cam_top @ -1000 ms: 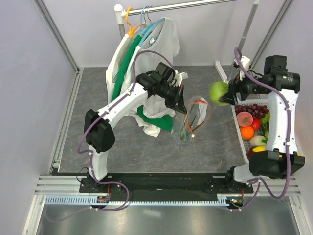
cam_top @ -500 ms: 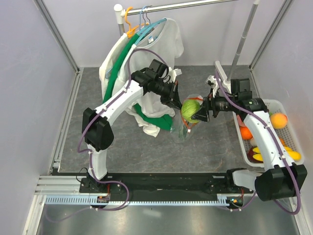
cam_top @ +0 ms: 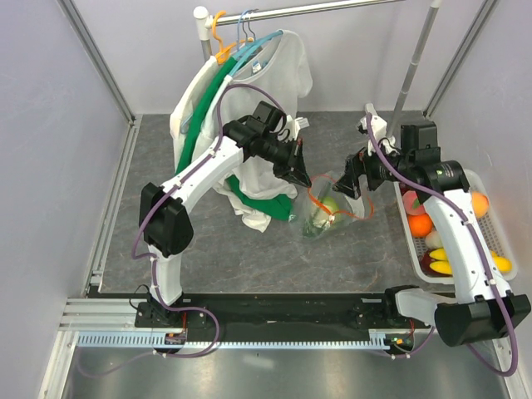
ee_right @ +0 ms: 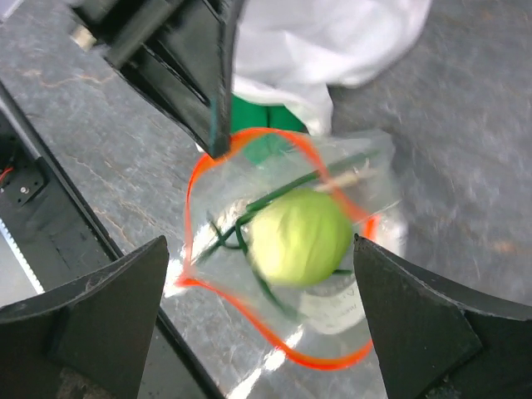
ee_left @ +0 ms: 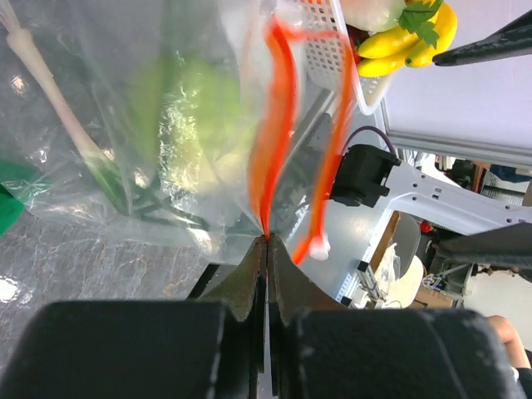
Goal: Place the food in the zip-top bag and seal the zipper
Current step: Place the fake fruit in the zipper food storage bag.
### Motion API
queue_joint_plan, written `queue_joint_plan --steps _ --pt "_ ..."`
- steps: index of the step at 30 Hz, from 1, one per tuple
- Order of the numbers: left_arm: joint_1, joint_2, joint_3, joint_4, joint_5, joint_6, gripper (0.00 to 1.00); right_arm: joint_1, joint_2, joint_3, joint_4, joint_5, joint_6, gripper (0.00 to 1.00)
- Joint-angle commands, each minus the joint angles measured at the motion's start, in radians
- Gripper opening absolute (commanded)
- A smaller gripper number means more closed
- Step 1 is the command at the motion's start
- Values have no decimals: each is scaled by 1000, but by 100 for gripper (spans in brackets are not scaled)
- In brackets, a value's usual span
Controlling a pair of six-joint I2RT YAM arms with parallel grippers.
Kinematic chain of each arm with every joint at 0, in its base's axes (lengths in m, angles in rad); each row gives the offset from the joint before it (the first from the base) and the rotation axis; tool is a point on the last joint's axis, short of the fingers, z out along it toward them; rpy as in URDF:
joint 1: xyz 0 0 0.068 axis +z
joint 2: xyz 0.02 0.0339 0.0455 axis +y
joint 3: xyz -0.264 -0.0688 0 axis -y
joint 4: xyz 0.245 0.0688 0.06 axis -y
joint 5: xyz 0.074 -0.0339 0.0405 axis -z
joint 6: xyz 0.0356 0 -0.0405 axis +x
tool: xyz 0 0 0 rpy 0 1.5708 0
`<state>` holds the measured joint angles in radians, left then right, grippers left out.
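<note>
The clear zip-top bag (cam_top: 328, 208) hangs open at the table's middle, its red-orange zipper (cam_top: 349, 195) forming a loop. My left gripper (cam_top: 301, 170) is shut on the zipper strip (ee_left: 266, 224) and holds the mouth up. A white slider (ee_left: 320, 247) sits at the strip's end. A pale green round cabbage (ee_right: 299, 237) lies blurred inside the bag's mouth, over green onions (ee_right: 274, 191). It also shows through the plastic in the left wrist view (ee_left: 179, 100). My right gripper (ee_right: 259, 241) is wide open and empty above the bag's mouth (cam_top: 353, 179).
A white slatted basket (cam_top: 409, 234) at the right edge holds an orange (cam_top: 420, 224), bananas (cam_top: 440, 262) and a red piece. A clothes rack with white and green shirts (cam_top: 241, 83) stands behind the left arm; a white shirt (ee_right: 332, 41) lies close behind the bag.
My right gripper carried the green round cabbage from the basket to the bag's mouth, let it go into the bag, opened wide and drew back slightly right. The left gripper kept its hold.
</note>
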<state>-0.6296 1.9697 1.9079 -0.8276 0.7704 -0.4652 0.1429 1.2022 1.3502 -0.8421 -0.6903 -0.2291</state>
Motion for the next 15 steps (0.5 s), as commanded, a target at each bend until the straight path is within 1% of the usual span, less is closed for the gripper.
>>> queue_joint_plan --steps 1,3,5,7,9,12,13,15 --pt "11 -20 2 39 46 -32 2 -23 -21 -17 -81 130 88 98" --pt "14 -25 -3 38 47 -32 2 -64 -21 -62 -104 153 131 94" --pt "19 -28 -7 39 49 -32 2 -112 -17 -109 -124 131 161 87" --pt "21 -31 -12 38 50 -32 2 -167 -7 -129 -143 107 174 83" --pt "21 -35 -17 38 50 -32 2 -195 8 -151 -181 72 172 81" --pt "21 -37 -20 39 50 -30 2 -201 0 -194 -183 -23 174 77" --pt "21 -37 -21 39 49 -30 2 -201 -1 -206 -181 -84 177 71" --pt "21 -40 -23 39 49 -27 2 -201 -3 -240 -154 -133 209 63"
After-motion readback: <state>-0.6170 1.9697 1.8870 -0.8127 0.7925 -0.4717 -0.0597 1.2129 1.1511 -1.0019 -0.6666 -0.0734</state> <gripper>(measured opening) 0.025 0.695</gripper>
